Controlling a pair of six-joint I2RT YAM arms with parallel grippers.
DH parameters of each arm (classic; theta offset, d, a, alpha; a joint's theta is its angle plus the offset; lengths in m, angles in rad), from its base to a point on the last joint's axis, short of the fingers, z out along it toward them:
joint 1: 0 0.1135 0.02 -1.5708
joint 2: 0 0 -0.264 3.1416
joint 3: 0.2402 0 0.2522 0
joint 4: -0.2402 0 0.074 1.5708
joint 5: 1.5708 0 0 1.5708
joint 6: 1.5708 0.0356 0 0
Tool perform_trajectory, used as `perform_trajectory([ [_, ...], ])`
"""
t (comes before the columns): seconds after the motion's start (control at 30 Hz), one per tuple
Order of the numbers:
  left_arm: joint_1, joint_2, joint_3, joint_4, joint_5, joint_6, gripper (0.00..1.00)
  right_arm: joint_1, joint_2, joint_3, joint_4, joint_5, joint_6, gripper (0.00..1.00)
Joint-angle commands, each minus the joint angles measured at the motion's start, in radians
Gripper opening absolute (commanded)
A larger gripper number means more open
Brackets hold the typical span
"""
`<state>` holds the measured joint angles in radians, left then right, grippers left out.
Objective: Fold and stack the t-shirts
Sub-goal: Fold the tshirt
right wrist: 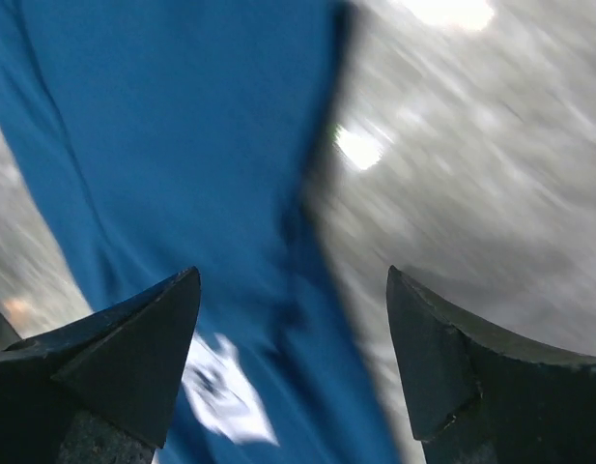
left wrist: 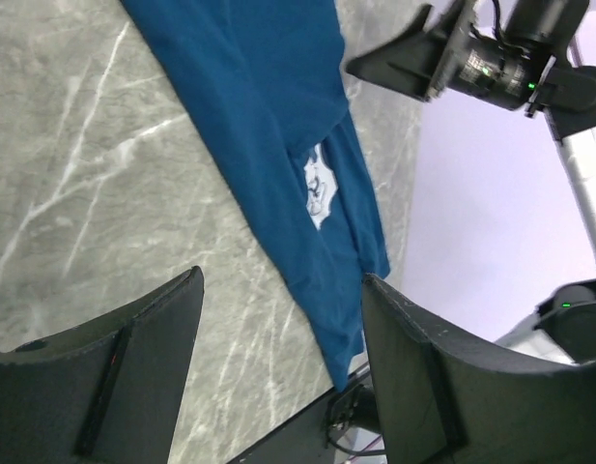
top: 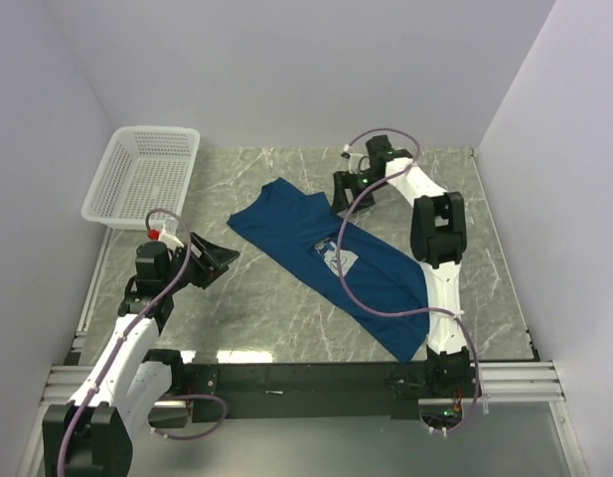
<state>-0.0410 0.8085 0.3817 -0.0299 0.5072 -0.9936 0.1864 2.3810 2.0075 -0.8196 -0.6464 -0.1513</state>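
Observation:
One dark blue t-shirt lies on the marble table as a long diagonal strip folded lengthwise, its pale print facing up. My right gripper hovers over the strip's far right edge. In the blurred right wrist view it stands open above the t-shirt and print, holding nothing. My left gripper is open over bare table, left of the shirt. The left wrist view shows the left gripper empty, with the t-shirt and print running beyond it and the right gripper above.
A white mesh basket stands at the far left corner of the table. Pale walls close in the left, back and right sides. The black rail holding both arm bases runs along the near edge, close to the shirt's lower end.

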Motion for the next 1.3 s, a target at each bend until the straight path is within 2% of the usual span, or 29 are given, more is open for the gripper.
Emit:
perform_trajectory([
  [0.0, -0.003, -0.052, -0.033, 0.008, -0.004, -0.051, 0.71, 0.039, 0.041, 0.08, 0.076, 0.053, 0.223, 0.84],
  [0.07, -0.003, -0.064, -0.044, 0.016, -0.006, -0.071, 0.71, 0.056, 0.087, 0.127, 0.06, 0.031, 0.234, 0.84],
  [0.17, -0.003, -0.066, -0.034, 0.005, -0.009, -0.068, 0.72, 0.087, 0.133, 0.157, 0.034, 0.024, 0.245, 0.76],
  [0.2, -0.003, -0.06, -0.032, 0.004, -0.007, -0.065, 0.72, 0.094, 0.144, 0.152, 0.039, 0.025, 0.252, 0.68],
  [0.27, -0.003, -0.051, -0.026, 0.002, -0.006, -0.057, 0.72, 0.099, 0.152, 0.149, 0.04, 0.028, 0.257, 0.59],
  [0.3, -0.003, -0.045, -0.024, 0.004, -0.006, -0.056, 0.72, 0.1, 0.153, 0.149, 0.039, 0.034, 0.259, 0.48],
  [0.47, -0.003, -0.038, -0.036, 0.024, 0.002, -0.063, 0.71, 0.084, 0.135, 0.132, 0.065, 0.091, 0.268, 0.16],
  [0.5, -0.003, -0.038, -0.038, 0.024, 0.001, -0.063, 0.71, 0.076, 0.127, 0.138, 0.076, 0.087, 0.277, 0.05],
  [0.53, -0.003, -0.035, -0.04, 0.024, 0.001, -0.063, 0.71, 0.056, 0.126, 0.14, 0.082, 0.079, 0.283, 0.0],
  [0.67, -0.003, -0.014, -0.046, 0.068, 0.016, -0.068, 0.71, -0.023, 0.103, 0.139, 0.141, 0.105, 0.347, 0.0],
  [0.77, -0.005, 0.035, -0.04, 0.1, 0.028, -0.066, 0.71, -0.109, 0.084, 0.122, 0.184, 0.117, 0.449, 0.0],
  [0.87, -0.023, 0.112, -0.017, 0.143, 0.045, -0.073, 0.71, -0.159, 0.057, 0.093, 0.174, 0.151, 0.47, 0.0],
  [0.9, -0.036, 0.153, -0.006, 0.151, 0.028, -0.071, 0.71, -0.177, 0.032, 0.079, 0.178, 0.172, 0.467, 0.04],
  [0.97, -0.097, 0.207, 0.037, 0.183, 0.004, -0.069, 0.71, -0.182, 0.009, 0.051, 0.172, 0.197, 0.423, 0.23],
  [1.0, -0.153, 0.281, 0.057, 0.189, -0.027, -0.069, 0.71, -0.182, -0.018, 0.042, 0.166, 0.208, 0.405, 0.4],
  [1.07, -0.215, 0.372, 0.135, 0.211, -0.053, -0.079, 0.71, -0.215, -0.051, 0.025, 0.146, 0.24, 0.343, 0.51],
  [1.1, -0.277, 0.468, 0.164, 0.228, -0.068, -0.083, 0.7, -0.223, -0.098, 0.004, 0.157, 0.254, 0.323, 0.59],
  [1.17, -0.328, 0.613, 0.256, 0.24, -0.12, -0.105, 0.69, -0.251, -0.161, -0.079, 0.166, 0.272, 0.229, 0.66],
  [1.2, -0.374, 0.662, 0.287, 0.258, -0.131, -0.112, 0.68, -0.258, -0.237, -0.119, 0.184, 0.277, 0.195, 0.72],
  [1.23, -0.396, 0.713, 0.365, 0.254, -0.156, -0.125, 0.66, -0.277, -0.284, -0.212, 0.195, 0.254, 0.159, 0.75],
  [1.27, -0.416, 0.766, 0.409, 0.24, -0.168, -0.129, 0.66, -0.286, -0.334, -0.267, 0.206, 0.222, 0.037, 0.78],
])
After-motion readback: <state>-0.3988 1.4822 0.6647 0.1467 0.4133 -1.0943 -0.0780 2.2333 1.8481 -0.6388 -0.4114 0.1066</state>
